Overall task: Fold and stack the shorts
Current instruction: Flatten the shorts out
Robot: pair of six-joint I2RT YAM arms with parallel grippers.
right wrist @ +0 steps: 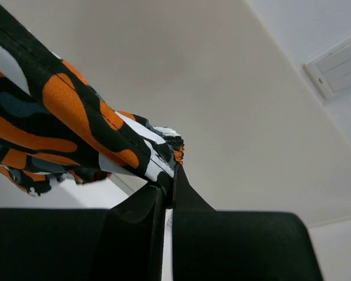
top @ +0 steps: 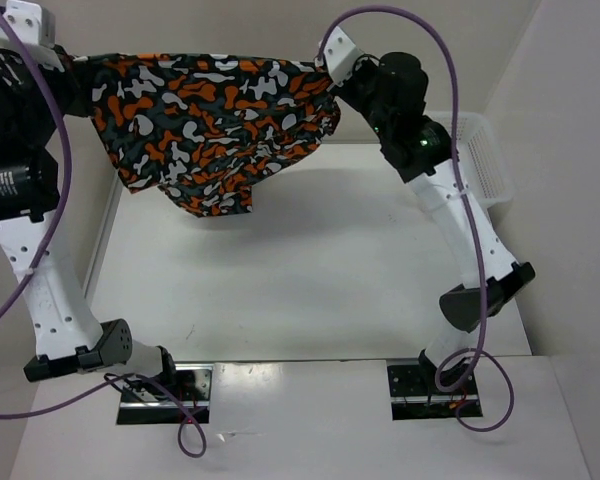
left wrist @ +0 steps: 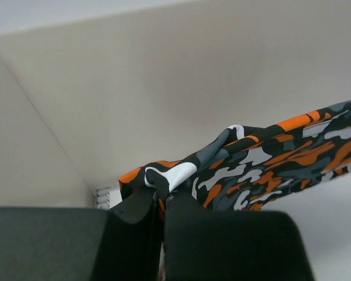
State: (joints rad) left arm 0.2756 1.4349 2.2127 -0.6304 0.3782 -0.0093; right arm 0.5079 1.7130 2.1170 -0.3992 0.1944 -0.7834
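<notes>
Left end effector (left wrist: 162,198) is clamped shut on one corner of the shorts (top: 210,130), its dark fingers (left wrist: 134,208) pinching a bunched fold of the camouflage cloth. Right end effector (right wrist: 171,188) is likewise closed tight on the opposite corner. Held between the two grips, the shorts hang stretched in the air above the far part of the worktop (top: 310,290), top edge taut and lower cloth drooping loose over the worktop. A white mesh basket (top: 485,165) sits at the worktop's far right corner.
</notes>
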